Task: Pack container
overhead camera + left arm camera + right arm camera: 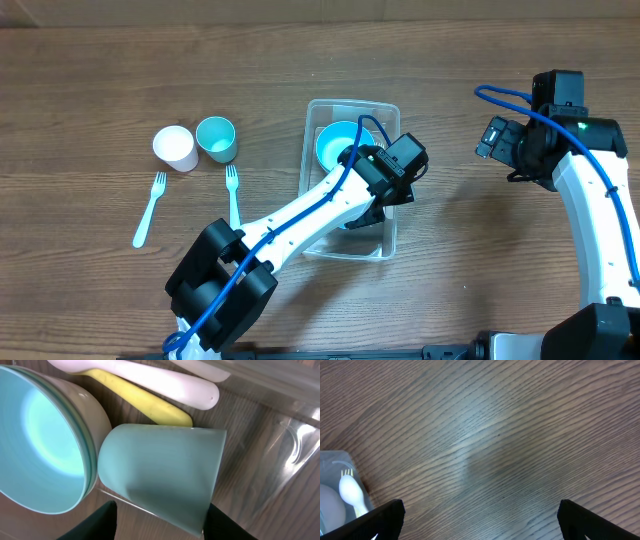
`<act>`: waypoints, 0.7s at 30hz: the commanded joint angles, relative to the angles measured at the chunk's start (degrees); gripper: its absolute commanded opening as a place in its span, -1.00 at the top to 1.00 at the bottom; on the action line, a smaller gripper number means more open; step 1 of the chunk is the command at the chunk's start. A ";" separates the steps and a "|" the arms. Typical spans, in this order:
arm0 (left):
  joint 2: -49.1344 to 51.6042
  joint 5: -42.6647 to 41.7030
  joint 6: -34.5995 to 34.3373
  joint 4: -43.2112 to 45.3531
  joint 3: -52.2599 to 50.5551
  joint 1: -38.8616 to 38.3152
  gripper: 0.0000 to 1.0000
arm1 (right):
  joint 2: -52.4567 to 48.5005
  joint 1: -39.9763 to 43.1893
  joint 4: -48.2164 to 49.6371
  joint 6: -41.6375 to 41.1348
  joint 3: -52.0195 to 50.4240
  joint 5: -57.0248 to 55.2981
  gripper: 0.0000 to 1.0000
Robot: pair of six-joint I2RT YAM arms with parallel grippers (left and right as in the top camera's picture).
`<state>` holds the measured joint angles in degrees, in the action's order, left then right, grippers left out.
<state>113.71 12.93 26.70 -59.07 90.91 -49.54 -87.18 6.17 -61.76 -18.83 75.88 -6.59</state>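
The clear container [392, 110] stands mid-table. Inside it sits a teal bowl [338, 146], nested in a white bowl in the left wrist view [45, 440]. A teal cup [165, 470] lies on its side beside the bowl, with a white utensil [160, 382] and a yellow utensil [140, 400] behind it. My left gripper [368, 210] reaches into the container. Its fingers [161, 507] are spread either side of the cup, with a gap at the left finger. My right gripper [497, 140] is open and empty above bare table [480, 505].
A white cup [175, 148] and a second teal cup [216, 138] stand on the table left of the container. Two light teal forks [150, 208] [233, 192] lie near them. A container corner with a white fork [351, 491] shows in the right wrist view.
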 commanded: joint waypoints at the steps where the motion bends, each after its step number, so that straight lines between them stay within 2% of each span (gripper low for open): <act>1: 1.05 2.25 -2.45 0.26 -0.02 -0.28 0.09 | 1.36 0.00 0.13 0.15 1.25 -0.44 -1.00; 4: 1.05 3.82 -4.50 0.24 -0.02 -0.37 0.29 | 1.36 0.00 0.13 0.15 1.25 -0.44 -1.00; 7: 1.03 4.07 -5.09 0.15 -0.02 -0.37 0.40 | 1.36 0.00 0.13 0.15 1.25 -0.44 -1.00; 15: 1.03 4.24 -6.64 0.04 0.00 -0.37 0.44 | 1.36 0.00 0.13 0.15 1.25 -0.44 -1.00; 21: 0.79 5.70 -10.86 1.36 0.00 -0.09 0.52 | 1.36 0.00 0.13 0.15 1.25 -0.44 -1.00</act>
<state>113.71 17.28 19.18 -58.50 90.91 -49.54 -87.18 6.17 -61.76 -18.83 75.88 -6.59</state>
